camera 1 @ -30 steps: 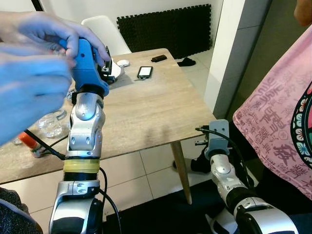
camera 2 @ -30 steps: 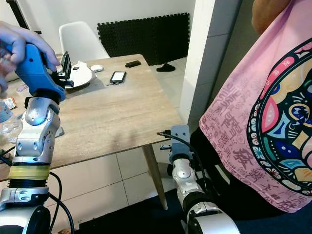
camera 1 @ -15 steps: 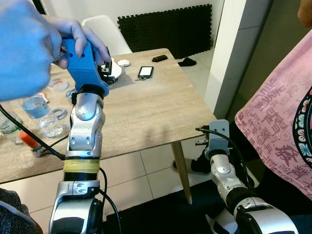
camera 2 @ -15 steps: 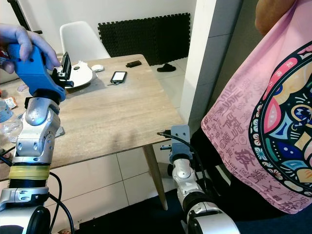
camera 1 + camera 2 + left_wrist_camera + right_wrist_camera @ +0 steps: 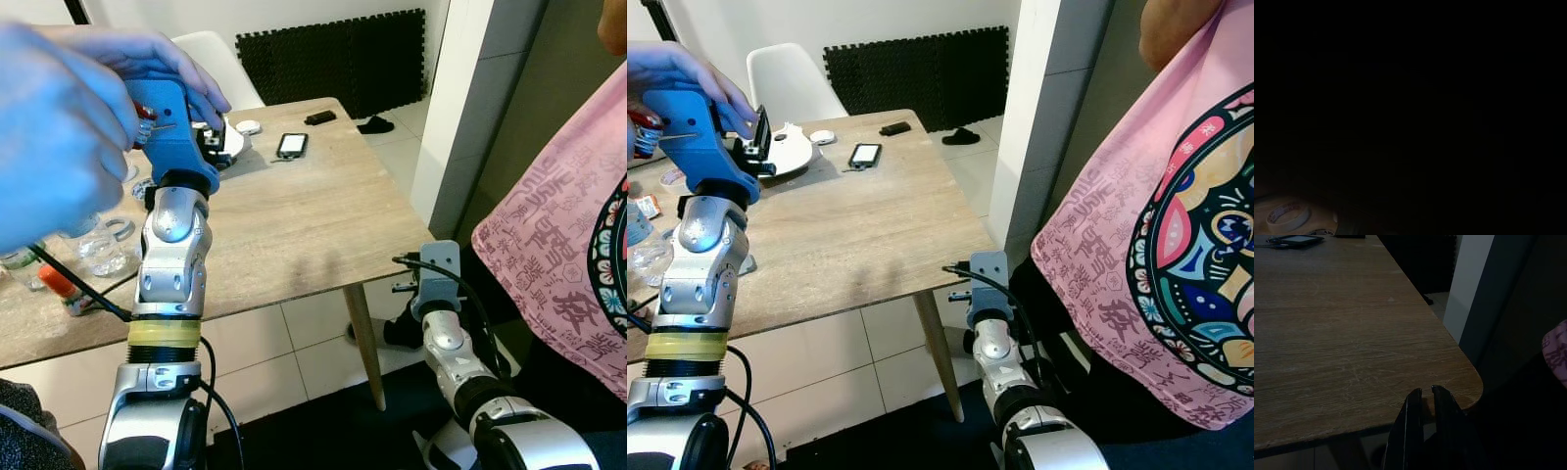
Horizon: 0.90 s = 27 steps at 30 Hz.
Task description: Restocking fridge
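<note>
My left arm (image 5: 171, 255) is raised over the wooden table (image 5: 294, 225). A person's two hands (image 5: 69, 117) grip its blue wrist housing (image 5: 174, 132) and cover the fingers. A small red-labelled thing (image 5: 641, 132) sits by those hands. The left wrist view is almost black, with a roll of tape (image 5: 1286, 217) faintly lit in one corner. My right arm (image 5: 446, 343) hangs low beside the table's near corner. My right gripper (image 5: 1426, 392) is shut with nothing in it, just below the table edge.
Clear plastic bottles (image 5: 98, 250) and an orange-capped thing (image 5: 57, 282) lie at the table's left. A phone (image 5: 291, 145) and a white dish (image 5: 233, 145) lie farther back by a white chair (image 5: 211, 59). A person in a pink shirt (image 5: 568, 255) stands close on the right, by a white pillar (image 5: 456, 108).
The person's hands have shifted around the blue housing, and the red-labelled thing now shows beside them. My right arm has not moved.
</note>
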### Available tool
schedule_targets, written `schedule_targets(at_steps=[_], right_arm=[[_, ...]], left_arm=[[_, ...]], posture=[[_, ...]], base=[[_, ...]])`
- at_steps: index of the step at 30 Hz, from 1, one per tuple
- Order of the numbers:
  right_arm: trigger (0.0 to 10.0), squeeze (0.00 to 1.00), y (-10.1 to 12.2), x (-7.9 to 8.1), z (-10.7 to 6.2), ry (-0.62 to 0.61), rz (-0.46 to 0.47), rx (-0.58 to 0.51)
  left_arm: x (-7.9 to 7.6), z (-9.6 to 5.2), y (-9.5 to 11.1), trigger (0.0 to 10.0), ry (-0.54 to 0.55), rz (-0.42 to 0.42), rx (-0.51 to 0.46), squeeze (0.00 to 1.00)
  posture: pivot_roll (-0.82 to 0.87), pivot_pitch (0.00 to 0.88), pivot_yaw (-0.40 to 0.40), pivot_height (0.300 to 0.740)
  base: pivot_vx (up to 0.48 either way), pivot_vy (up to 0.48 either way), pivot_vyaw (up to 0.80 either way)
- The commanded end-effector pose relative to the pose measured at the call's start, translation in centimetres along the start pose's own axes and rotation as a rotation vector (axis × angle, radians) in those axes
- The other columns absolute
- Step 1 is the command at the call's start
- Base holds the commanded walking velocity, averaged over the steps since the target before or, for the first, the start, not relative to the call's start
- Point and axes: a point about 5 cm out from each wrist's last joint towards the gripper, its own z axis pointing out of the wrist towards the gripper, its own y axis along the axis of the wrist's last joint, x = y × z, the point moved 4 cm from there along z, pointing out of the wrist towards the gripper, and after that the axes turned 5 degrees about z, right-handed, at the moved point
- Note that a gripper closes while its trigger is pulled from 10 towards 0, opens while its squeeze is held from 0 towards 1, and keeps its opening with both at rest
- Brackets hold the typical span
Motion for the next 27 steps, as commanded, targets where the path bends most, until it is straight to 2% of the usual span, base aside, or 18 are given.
schedule_targets(at_steps=[1,27], right_arm=[[10.0,0.00,-1.75,0.14,-0.51,0.007,-0.013,0.066],[10.0,0.00,-1.74,0.07,-0.50,0.003,-0.011,0.066]], left_arm=[[0.03,0.11,-0.01,10.0,-0.001,0.004,0.002,0.00],[0.06,0.06,-0.05,10.0,0.000,0.004,0.004,0.00]], posture=[[0.09,0.000,0.022,0.740],[0.09,0.000,0.024,0.740]], base=[[0.000,0.000,0.00],[0.000,0.000,0.00]])
